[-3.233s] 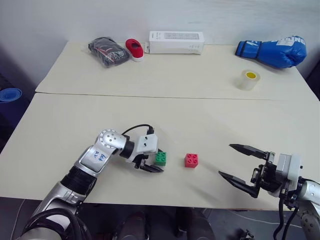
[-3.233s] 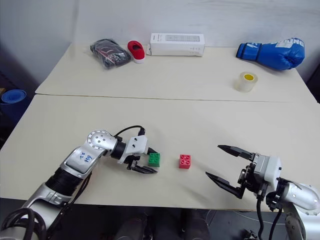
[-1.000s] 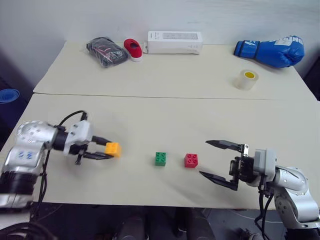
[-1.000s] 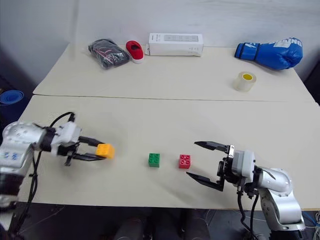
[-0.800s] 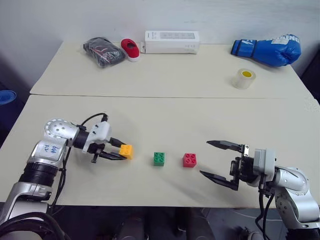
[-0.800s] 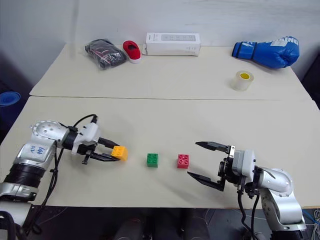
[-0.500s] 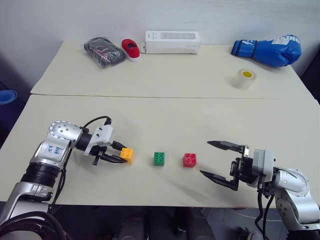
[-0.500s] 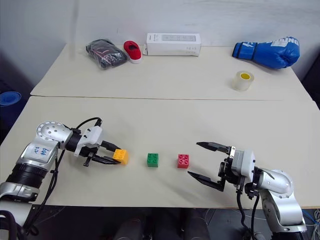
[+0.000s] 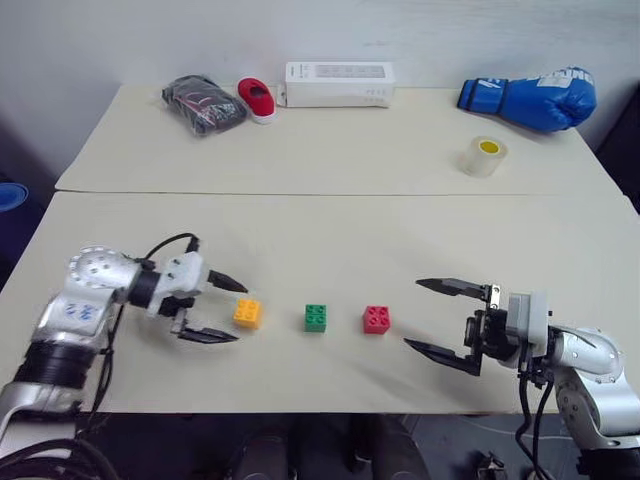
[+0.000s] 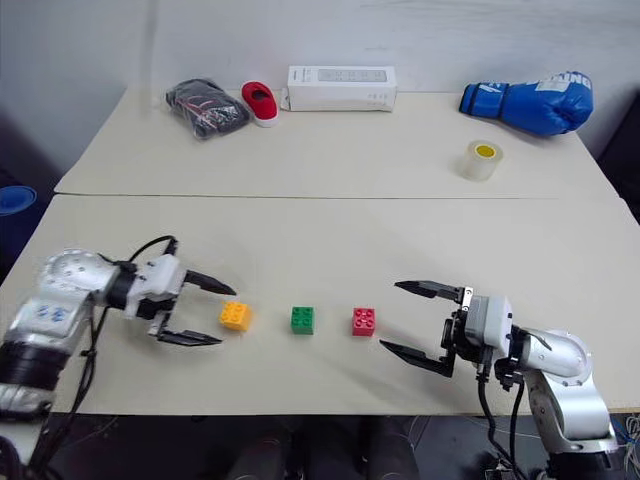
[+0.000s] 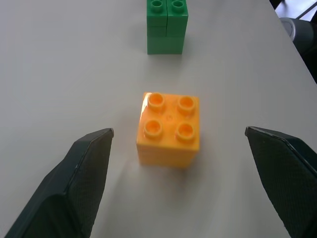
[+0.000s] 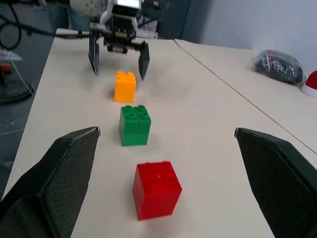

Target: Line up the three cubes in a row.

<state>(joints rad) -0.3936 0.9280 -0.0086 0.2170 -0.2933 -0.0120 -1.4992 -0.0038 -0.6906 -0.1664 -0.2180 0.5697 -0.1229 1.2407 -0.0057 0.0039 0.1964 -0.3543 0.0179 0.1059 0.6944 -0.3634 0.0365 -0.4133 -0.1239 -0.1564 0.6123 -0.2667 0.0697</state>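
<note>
Yellow-orange cube (image 9: pixel 247 313) free on table (image 9: pixel 330 250) near front edge (both tools spread).

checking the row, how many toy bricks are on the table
3, in a row on the near table: yellow-orange brick between the open left gripper's fingers, green brick mid-row, red brick nearest the right gripper.

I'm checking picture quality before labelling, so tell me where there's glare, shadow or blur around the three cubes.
Left wrist view: the orange cube is sharp, with a bright glint on one top edge and a soft shadow beside it; the green cube is cut by the frame. Right wrist view: the red cube is sharp, the left gripper beyond it softer. Left eye view: even light, faint shadows.
</note>
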